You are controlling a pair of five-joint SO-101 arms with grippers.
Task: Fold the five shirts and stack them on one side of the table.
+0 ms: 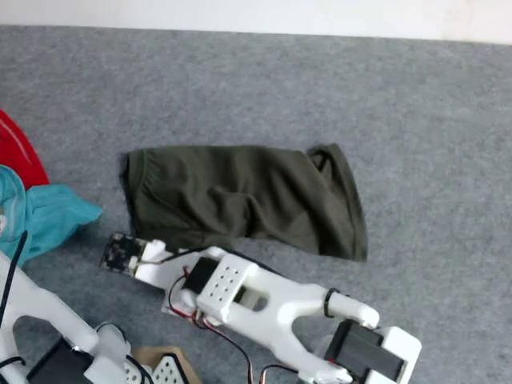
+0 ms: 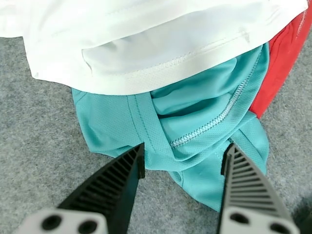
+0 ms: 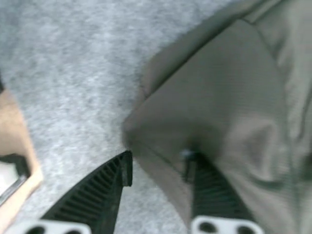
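Olive shirt point(image 1: 240, 200) spread out around the middle of the grey tabletop point(image 1: 416, 96), long side running left to right, a few wrinkles through the centre and the right end a bit rumpled. Loads of bare tabletop past its far edge and out to the right, so plenty of room on those sides. Near edge much tighter, with the right arm stretched along it. Right gripper point(image 3: 157, 158) down at the shirt's near-left corner, fingers point(image 3: 105, 190) partway open and straddling the hem: one over bare tabletop, the other over the cloth, nothing pinched between them. Over at the left edge of the tabletop, a heap: teal shirt point(image 2: 195, 126) bunched up with a zigzag-stitched seam on show, red shirt point(image 2: 278, 63) right beside it, white shirt point(image 2: 146, 39) lying over part of both. Only a narrow strip of bare tabletop between that heap and the olive shirt's left hem, not touching. Left gripper point(image 2: 185, 148) just above the teal shirt's edge, fingers spread wide, empty. Brown cardboard-looking piece point(image 1: 156, 360) down by the arm bases, apart from all the cloth.
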